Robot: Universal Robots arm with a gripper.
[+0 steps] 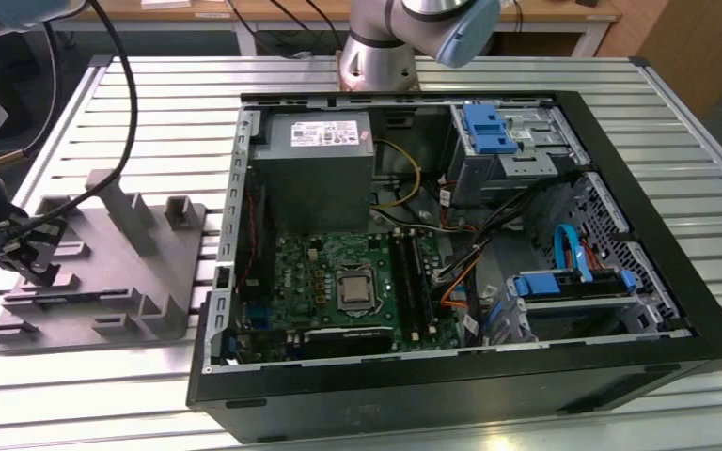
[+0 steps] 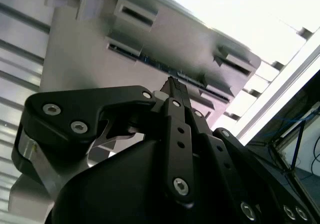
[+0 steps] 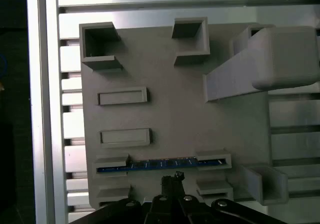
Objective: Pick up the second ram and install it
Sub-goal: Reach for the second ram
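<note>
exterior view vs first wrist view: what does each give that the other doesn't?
Exterior view adds: the open PC case with the green motherboard, standing to the exterior view's right of the grey fixture. First wrist view adds: the second ram, lying along a slot of that fixture. Shared: the fixture, the slatted table, and the claw close by the fixture.
</note>
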